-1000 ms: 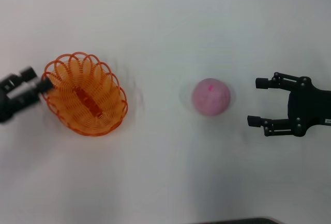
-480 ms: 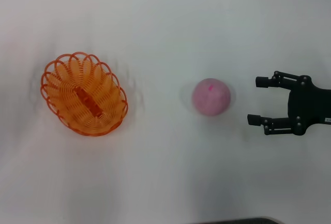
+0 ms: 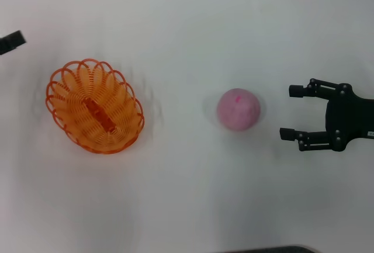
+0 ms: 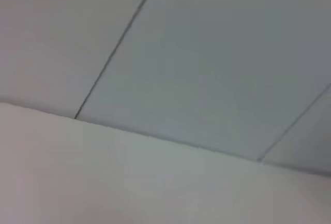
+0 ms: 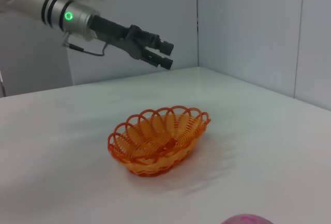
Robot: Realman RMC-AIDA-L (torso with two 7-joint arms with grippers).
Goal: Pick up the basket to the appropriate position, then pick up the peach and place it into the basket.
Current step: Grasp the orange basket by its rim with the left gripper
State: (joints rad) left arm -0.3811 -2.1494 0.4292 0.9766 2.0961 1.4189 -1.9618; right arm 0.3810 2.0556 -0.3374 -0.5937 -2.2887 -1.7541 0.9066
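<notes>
At 9 o'clock on table (image 3: 187, 206): basket (image 3: 95, 106) released and resting, left gripper (image 5: 160, 53) lifted clear with fingers wide apart; peach (image 3: 238, 109) at centre, right gripper (image 3: 290, 113) spread at 3 o'clock, so peach pick presumably next.

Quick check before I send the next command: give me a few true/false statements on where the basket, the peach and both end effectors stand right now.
1. The peach lies in the basket. False: it rests on the table, apart from the basket.
2. The right end effector is open, beside the peach. True.
3. The left end effector grips the basket rim. False: it is raised in the air, clear of the basket.
4. The basket stands upright on the table. True.
5. The right end effector holds the peach. False: a gap separates them.
</notes>
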